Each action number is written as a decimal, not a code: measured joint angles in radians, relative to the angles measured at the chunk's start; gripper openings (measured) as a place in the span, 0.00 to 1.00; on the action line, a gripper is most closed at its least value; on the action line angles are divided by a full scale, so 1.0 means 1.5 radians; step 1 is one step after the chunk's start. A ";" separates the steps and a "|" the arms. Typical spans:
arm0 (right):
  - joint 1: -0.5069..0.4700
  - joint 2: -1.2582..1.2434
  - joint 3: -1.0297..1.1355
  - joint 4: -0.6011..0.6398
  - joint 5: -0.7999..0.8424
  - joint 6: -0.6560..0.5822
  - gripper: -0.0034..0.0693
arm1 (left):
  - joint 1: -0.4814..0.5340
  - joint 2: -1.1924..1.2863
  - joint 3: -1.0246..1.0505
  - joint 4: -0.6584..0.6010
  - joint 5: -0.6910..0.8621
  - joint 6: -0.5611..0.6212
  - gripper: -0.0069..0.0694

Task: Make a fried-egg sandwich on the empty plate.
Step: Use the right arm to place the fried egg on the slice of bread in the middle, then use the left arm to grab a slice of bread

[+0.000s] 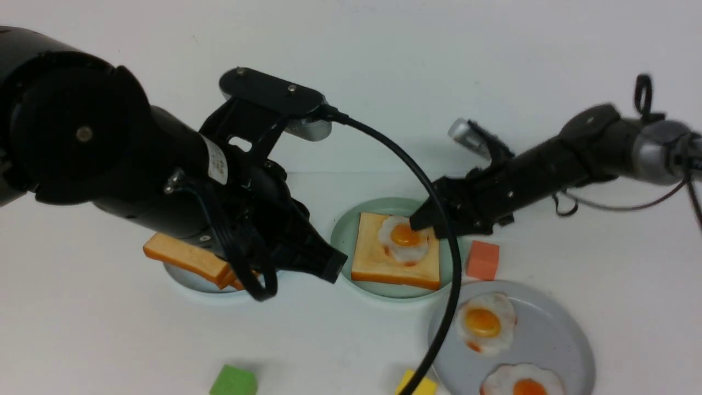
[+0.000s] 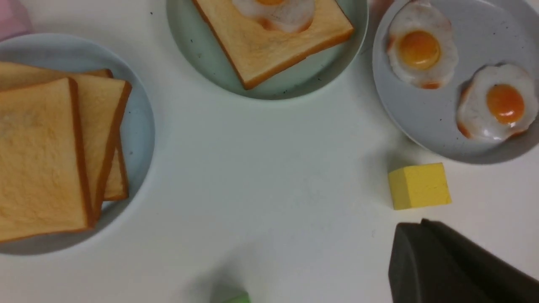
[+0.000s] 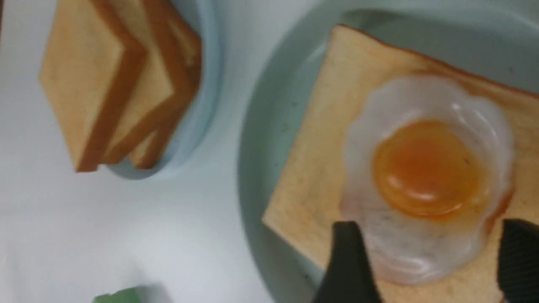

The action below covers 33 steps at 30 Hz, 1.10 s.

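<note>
The mint-green plate (image 1: 343, 236) sits mid-table with one toast slice (image 1: 378, 260) on it and a fried egg (image 1: 405, 237) lying on the slice. My right gripper (image 1: 425, 222) is open, low over the egg's near edge. In the right wrist view its fingers (image 3: 345, 261) stand on either side of the egg (image 3: 425, 168) without pinching it. My left gripper (image 1: 329, 266) is shut and empty, hovering between the pale blue plate and the mint plate. The loose toast pile (image 1: 184, 255) lies on the pale blue plate (image 1: 192, 285). No top slice covers the egg.
A grey plate (image 1: 554, 334) at the front right holds two more fried eggs (image 1: 485, 323). An orange cube (image 1: 482, 259) sits beside the mint plate, and a green cube (image 1: 233, 381) and a yellow cube (image 1: 417, 384) lie near the front edge. The left arm's cable crosses both plates.
</note>
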 joint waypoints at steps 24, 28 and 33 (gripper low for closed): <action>0.147 -0.630 0.194 -0.271 0.044 0.031 0.03 | 0.395 0.083 -0.001 -0.302 0.049 0.005 0.07; 0.236 -0.608 0.213 -0.263 0.091 0.027 0.04 | 0.487 0.102 -0.001 -0.324 0.054 -0.009 0.09; 0.309 -0.589 0.214 -0.290 0.104 0.031 0.05 | 0.526 0.141 -0.001 -0.323 0.035 -0.058 0.20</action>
